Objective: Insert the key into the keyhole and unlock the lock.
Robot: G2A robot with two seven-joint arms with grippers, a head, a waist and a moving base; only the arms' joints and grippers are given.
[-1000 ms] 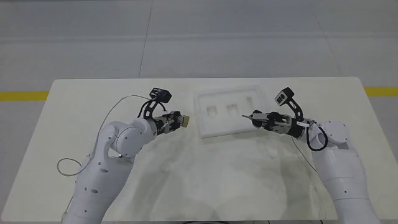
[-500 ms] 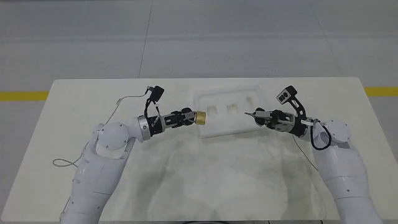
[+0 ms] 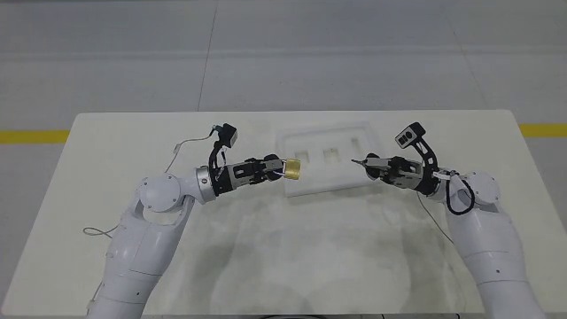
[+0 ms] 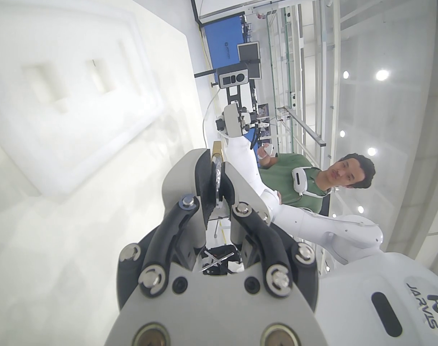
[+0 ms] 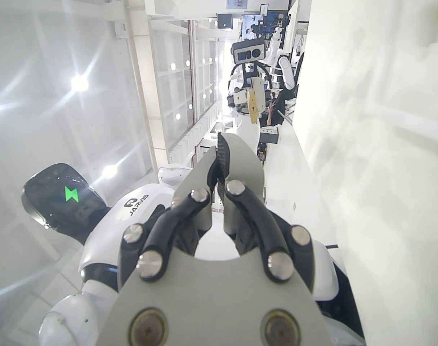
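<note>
Right now the left gripper (image 3: 278, 169) is clamped on the brass lock (image 3: 291, 169), which juts past its fingertips. Facing it, well apart, the right gripper (image 3: 365, 165) pinches the key (image 3: 355, 162), tip pointing at the lock, with the foam tray (image 3: 323, 128) beneath them.

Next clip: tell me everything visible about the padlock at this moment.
The padlock is small: a brass-coloured block body with a silvery metal shackle. The left gripper has its jaws shut on the shackle, so the body juts past them, off the table, over the left edge of the white foam tray. In the right wrist view a dark spot on its end face, probably the keyhole, faces the right gripper. Nothing but those jaws touches it; the key is well apart.
</note>
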